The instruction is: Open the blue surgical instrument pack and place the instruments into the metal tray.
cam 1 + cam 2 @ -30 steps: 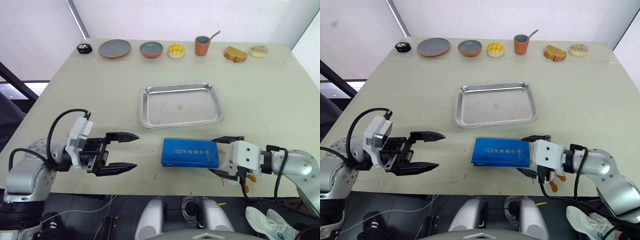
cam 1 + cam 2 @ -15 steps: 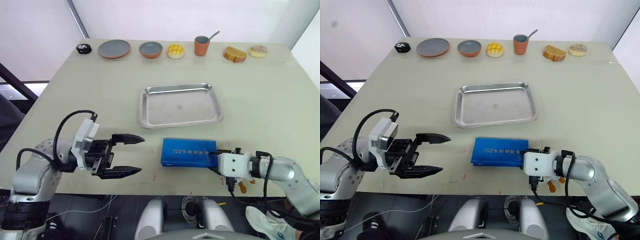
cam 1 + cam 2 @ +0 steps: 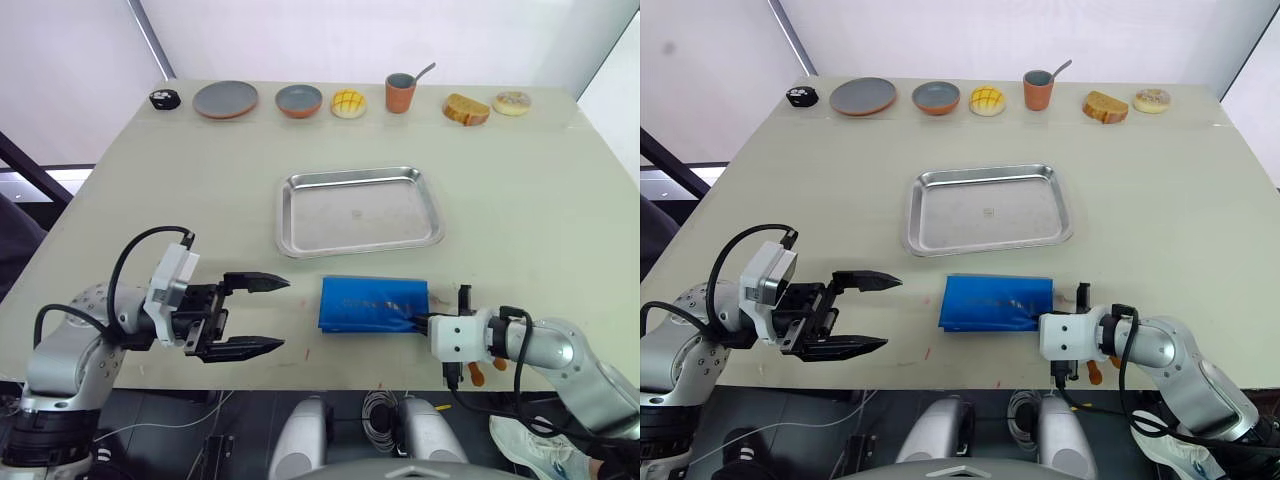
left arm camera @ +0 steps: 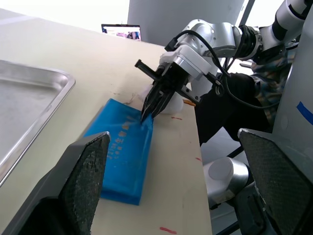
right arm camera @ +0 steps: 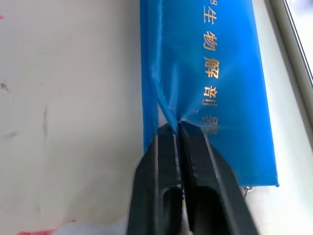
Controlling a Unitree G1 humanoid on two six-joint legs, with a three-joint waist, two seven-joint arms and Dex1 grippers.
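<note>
The blue surgical instrument pack (image 3: 373,303) lies flat and closed on the table, just in front of the metal tray (image 3: 340,215), which holds nothing. My right gripper (image 3: 421,321) is shut on the pack's right edge; the right wrist view shows its fingertips (image 5: 168,134) pinching a raised fold of the blue sheet (image 5: 205,73). My left gripper (image 3: 284,314) hovers open to the left of the pack, about a hand's width away, with nothing between its fingers. In the left wrist view the right gripper (image 4: 145,115) nips the pack's (image 4: 122,147) far corner. The instruments are hidden.
Along the table's far edge stand a black object (image 3: 163,98), a grey plate (image 3: 225,98), a bowl (image 3: 299,99), a yellow bun (image 3: 348,103), a cup with a spoon (image 3: 400,92), bread (image 3: 466,108) and a doughnut (image 3: 511,102). The table's front edge runs just in front of both grippers.
My right gripper has closed from wide open onto the pack's right edge. The left gripper has shifted slightly toward the pack and stays open.
</note>
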